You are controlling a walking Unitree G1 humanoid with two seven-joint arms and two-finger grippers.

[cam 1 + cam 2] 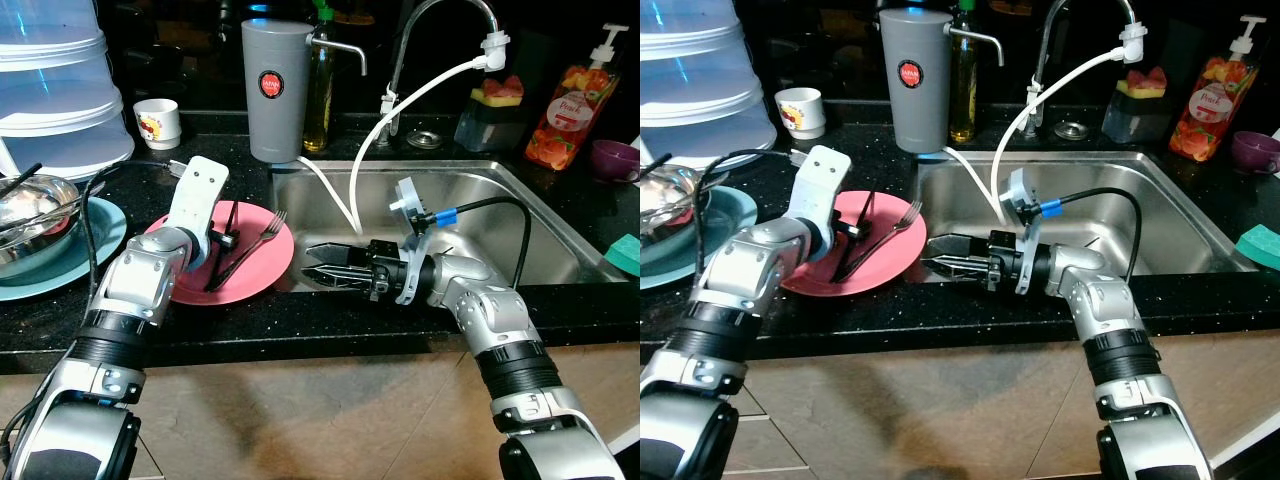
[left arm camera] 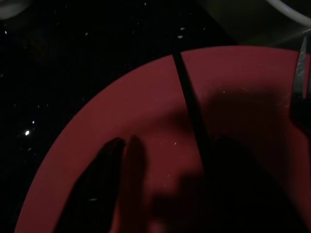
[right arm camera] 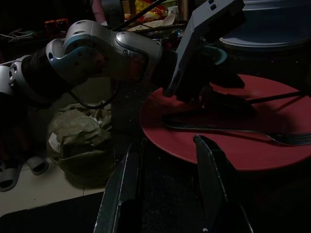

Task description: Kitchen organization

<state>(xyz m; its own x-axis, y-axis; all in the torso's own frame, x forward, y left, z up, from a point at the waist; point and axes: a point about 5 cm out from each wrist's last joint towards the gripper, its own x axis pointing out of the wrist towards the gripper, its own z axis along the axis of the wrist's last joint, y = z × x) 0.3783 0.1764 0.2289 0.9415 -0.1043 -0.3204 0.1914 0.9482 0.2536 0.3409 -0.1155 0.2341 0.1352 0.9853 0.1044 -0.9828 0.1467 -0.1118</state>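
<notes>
two utensils on the red plate point(image 1: 250, 270) at 9 o'clock of the sink point(image 1: 520, 215): fork point(image 1: 262, 238), black stick-like piece point(image 1: 222, 262). left gripper point(image 1: 222, 262) over it, fingers look parted, gripping nothing i can make out. right gripper point(image 1: 322, 276) spread, empty, pointing at plate rim. best: pinch one utensil mid-handle, lift straight.

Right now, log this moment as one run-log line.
scene: kitchen sink counter | left hand: over red plate by fork | right hand: open, at sink's left edge, pointing at plate | plate: on counter
</notes>
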